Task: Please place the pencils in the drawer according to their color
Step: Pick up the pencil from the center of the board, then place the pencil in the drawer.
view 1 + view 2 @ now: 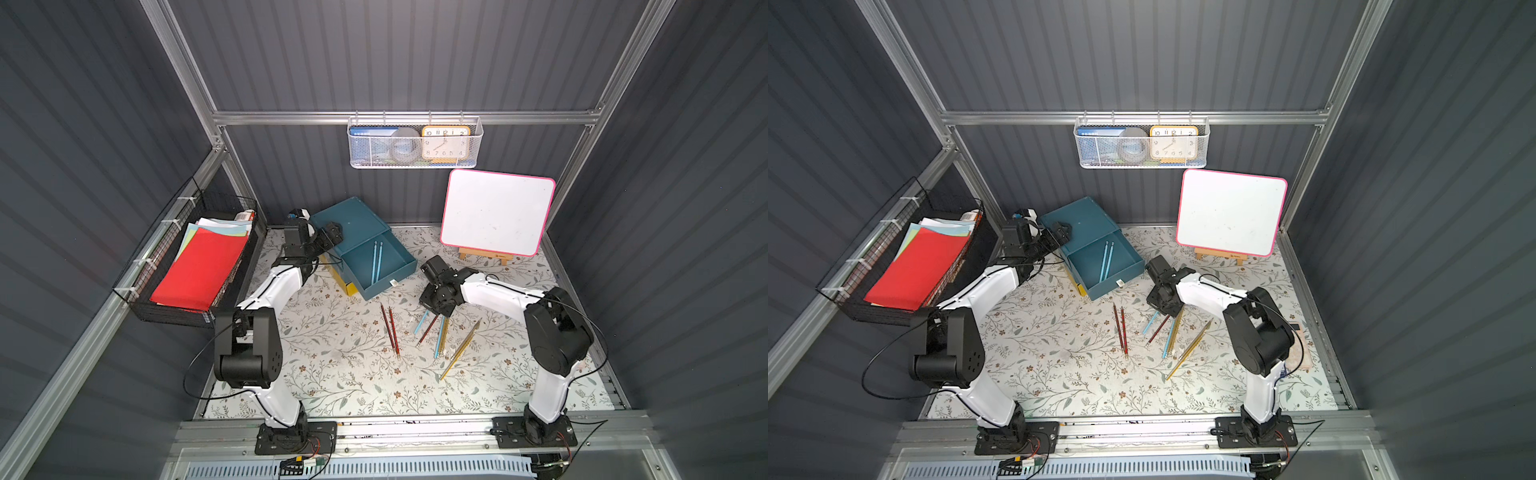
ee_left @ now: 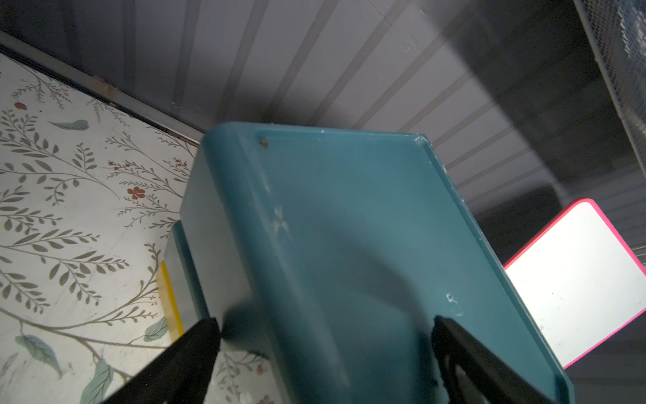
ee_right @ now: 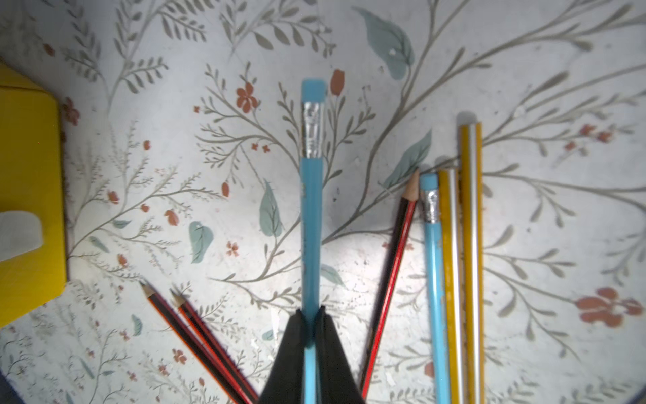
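Observation:
My right gripper [image 3: 311,314] is shut on a light blue pencil [image 3: 311,217] over the flowered mat; in a top view the pencil [image 1: 420,323] sticks out below the gripper [image 1: 432,307]. Beside it lie another blue pencil [image 3: 433,280], gold pencils [image 3: 470,245] and a red-and-black one [image 3: 391,276]. Two more red pencils [image 1: 390,332] lie to the left. The teal drawer [image 1: 395,259] stands pulled out and holds two blue pencils [image 1: 377,259]. My left gripper [image 2: 325,325] is open, with its fingers either side of the teal cabinet's top corner [image 2: 349,217].
A yellow drawer [image 1: 350,287] juts out under the teal one. A pink-rimmed whiteboard [image 1: 496,212] stands on an easel at the back right. A black wire basket of papers [image 1: 195,266] hangs on the left wall. A white mesh basket with a clock [image 1: 415,143] hangs on the back wall.

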Robot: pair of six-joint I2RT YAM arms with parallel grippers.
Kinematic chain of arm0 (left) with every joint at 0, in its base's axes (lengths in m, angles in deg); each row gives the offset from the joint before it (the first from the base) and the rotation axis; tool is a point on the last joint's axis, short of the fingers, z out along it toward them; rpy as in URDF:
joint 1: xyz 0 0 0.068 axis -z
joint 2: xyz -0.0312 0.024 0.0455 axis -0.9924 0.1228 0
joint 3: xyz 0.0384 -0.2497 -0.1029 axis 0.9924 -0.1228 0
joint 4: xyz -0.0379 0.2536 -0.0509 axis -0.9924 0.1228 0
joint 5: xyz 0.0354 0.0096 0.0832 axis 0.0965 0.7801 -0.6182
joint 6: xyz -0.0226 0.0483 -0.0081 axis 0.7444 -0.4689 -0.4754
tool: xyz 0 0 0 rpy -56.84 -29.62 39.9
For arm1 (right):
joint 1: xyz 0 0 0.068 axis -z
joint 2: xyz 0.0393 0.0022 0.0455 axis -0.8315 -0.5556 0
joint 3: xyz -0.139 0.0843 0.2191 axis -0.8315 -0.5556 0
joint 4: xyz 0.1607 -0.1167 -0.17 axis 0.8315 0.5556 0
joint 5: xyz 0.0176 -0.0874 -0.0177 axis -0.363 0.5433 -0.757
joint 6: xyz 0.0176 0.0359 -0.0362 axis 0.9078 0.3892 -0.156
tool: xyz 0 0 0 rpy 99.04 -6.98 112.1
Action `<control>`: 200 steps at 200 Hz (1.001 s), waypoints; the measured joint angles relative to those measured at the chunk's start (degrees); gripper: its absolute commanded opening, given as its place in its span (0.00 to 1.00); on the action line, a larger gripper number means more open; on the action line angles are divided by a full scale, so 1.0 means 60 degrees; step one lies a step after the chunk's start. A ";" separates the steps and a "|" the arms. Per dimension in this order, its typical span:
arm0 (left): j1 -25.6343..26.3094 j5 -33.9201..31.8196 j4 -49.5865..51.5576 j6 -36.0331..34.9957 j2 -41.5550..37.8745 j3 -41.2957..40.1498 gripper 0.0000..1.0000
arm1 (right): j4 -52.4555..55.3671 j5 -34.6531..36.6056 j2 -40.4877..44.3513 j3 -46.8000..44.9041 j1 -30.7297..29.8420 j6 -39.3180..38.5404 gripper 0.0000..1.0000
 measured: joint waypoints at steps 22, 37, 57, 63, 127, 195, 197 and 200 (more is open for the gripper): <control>0.0000 0.0000 0.0004 0.0000 0.0000 0.0000 1.00 | 0.0044 -0.0095 0.0517 -0.0102 0.0051 -0.0135 0.00; 0.0000 0.0000 0.0004 0.0000 0.0000 0.0000 1.00 | 0.0149 -0.0164 0.0925 -0.0178 0.0076 -0.0295 0.00; 0.0000 -0.0004 0.0004 0.0000 0.0000 0.0000 1.00 | 0.0237 -0.0273 0.1574 -0.0350 0.0091 -0.0525 0.00; 0.0000 0.0000 0.0004 0.0000 0.0000 0.0000 1.00 | 0.0306 -0.0306 0.1752 -0.0372 0.0091 -0.0579 0.00; 0.0000 -0.0004 0.0004 0.0000 0.0000 0.0000 1.00 | 0.1024 -0.0659 0.3373 0.0131 0.0102 -0.1126 0.00; 0.0000 -0.0007 0.0004 0.0000 0.0000 0.0000 1.00 | 0.1173 -0.1330 0.2645 0.3045 0.0102 -0.1483 0.00; 0.0000 -0.0007 0.0004 0.0000 0.0000 0.0000 1.00 | 0.1169 -0.1348 0.2605 0.3111 0.0102 -0.1486 0.00; 0.0000 -0.0007 0.0004 0.0000 0.0000 0.0000 1.00 | 0.1151 -0.1384 0.2495 0.3246 0.0102 -0.1497 0.00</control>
